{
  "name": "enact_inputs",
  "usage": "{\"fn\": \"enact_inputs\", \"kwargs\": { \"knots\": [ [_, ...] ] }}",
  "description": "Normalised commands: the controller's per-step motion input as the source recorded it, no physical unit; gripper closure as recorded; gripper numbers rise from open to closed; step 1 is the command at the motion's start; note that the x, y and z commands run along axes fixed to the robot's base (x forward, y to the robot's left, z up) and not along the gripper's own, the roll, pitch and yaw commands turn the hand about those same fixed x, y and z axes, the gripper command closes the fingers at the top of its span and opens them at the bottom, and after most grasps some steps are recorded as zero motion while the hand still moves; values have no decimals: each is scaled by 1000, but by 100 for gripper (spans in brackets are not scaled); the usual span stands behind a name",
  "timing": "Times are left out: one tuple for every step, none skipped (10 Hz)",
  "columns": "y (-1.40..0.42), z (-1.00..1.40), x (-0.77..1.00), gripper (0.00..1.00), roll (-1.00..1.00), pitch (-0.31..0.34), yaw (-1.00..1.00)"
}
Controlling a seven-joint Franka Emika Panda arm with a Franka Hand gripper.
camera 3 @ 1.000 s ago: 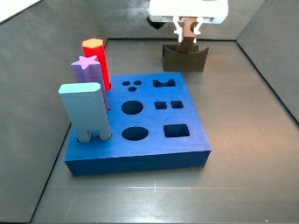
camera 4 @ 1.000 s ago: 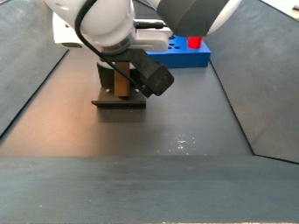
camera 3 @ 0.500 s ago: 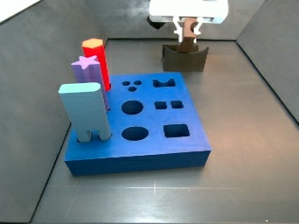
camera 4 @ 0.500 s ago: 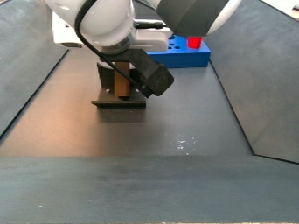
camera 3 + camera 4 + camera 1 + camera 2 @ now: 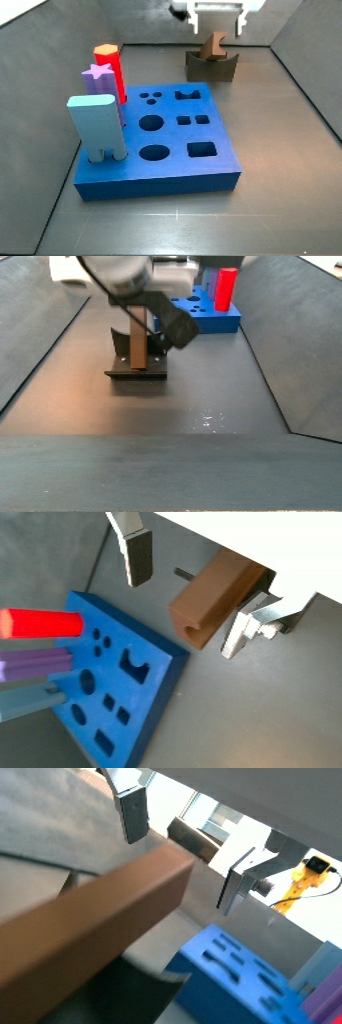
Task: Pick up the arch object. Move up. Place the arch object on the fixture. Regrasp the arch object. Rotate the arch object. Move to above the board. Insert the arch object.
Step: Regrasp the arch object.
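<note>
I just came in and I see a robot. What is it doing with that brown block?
The robot arm has set the arch object at a slant on the fixture, behind the board. Its gripper now hangs open above the block, not touching it; in a wrist view the fingers sit apart on either side. The block is not in the board yet.

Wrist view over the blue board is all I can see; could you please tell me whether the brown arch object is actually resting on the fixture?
Observer: Yes. In both side views the arch object leans at a slant in the notch of the fixture, with its lower end on the base.
Operator: Thank you. How high is the end effector relative to it?
Observer: In a side view the end effector hangs near the arch object's top end. Its jaws stand open and do not clamp the piece.
</note>
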Motion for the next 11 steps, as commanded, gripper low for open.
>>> {"fn": "enact_inputs", "kwargs": {
  "knots": [
    [7,998,-33,0,46,8,-5],
    [9,809,-30,0,45,18,0],
    [10,552,-29,0,43,28,3],
    [9,355,-29,0,43,35,4],
    [-838,792,133,0,1000,59,48],
    [-798,678,134,0,1000,60,47],
    [-650,526,78,0,1000,57,47],
    [-449,322,22,0,1000,55,46],
    [-180,85,-2,0,1000,51,46],
    [-53,32,-4,0,1000,53,46],
    [-37,21,1,0,1000,54,45]
  ]
}}
